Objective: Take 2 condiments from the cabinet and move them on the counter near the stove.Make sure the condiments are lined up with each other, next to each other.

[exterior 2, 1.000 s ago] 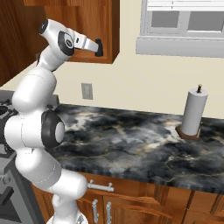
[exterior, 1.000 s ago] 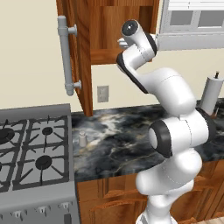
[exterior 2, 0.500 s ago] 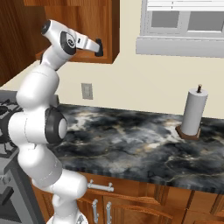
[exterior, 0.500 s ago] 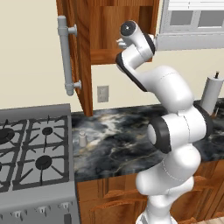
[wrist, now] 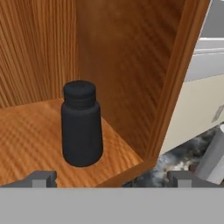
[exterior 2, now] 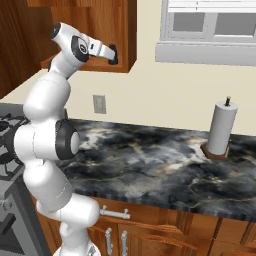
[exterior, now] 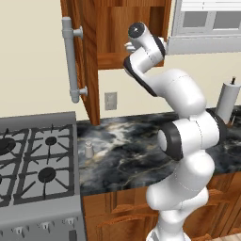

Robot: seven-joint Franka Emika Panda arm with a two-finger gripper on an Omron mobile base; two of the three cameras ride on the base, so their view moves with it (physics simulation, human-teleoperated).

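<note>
Left to right: stove; light grey shaker upright on counter just beside stove; open cabinet; black shaker upright on cabinet floor, ahead of fingers, spread wide, grasping nothing; paper-towel roll.

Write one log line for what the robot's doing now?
gripper: open | black shaker: upright in cabinet | grey shaker: on counter beside stove

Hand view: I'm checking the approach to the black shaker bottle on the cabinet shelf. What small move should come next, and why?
Probably ease forward and a little left. The black shaker bottle stands upright on the reddish-brown wooden cabinet shelf, left of centre between the open fingers, which have not reached it. The small light grey shaker bottle already stands on the dark marbled counter beside the grey gas stove.
</note>
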